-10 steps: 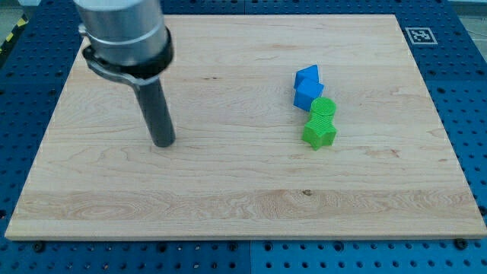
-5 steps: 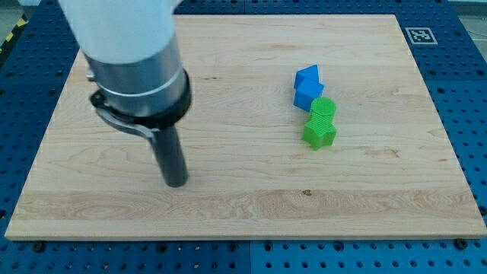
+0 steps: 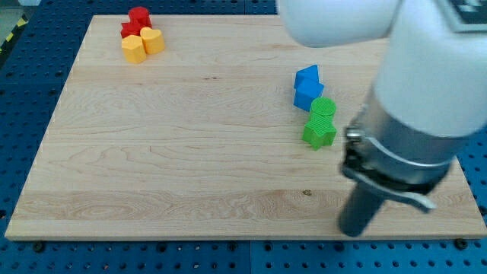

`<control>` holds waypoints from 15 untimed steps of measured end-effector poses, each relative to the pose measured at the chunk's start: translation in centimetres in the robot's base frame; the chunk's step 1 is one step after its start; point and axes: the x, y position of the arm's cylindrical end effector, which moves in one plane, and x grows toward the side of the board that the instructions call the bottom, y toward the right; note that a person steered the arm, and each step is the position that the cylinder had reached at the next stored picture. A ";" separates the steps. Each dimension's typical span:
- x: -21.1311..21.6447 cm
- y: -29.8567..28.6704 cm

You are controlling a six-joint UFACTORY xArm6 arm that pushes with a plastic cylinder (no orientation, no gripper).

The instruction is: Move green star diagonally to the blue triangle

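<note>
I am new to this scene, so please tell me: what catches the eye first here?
The big arm fills the view's right, my tip on the board below and right of the green star. Green and blue blocks cluster right of centre; red and yellow blocks sit top left.

You are looking at a robotics lab bench: a pale wooden board (image 3: 190, 152) lies on a blue perforated mounting plate (image 3: 23, 84) studded with regular rows of holes, the kind used for fixing test rigs. Yellow-and-black hazard tape (image 3: 14, 32) shows beyond the board's top-left corner. A white and grey robot arm (image 3: 426, 99) looms over the bottom-right corner, away from the small 3D-printed coloured blocks (image 3: 316, 106).
</note>
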 end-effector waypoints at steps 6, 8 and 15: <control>-8.4 5.1; -8.5 4.1; -13.2 -7.3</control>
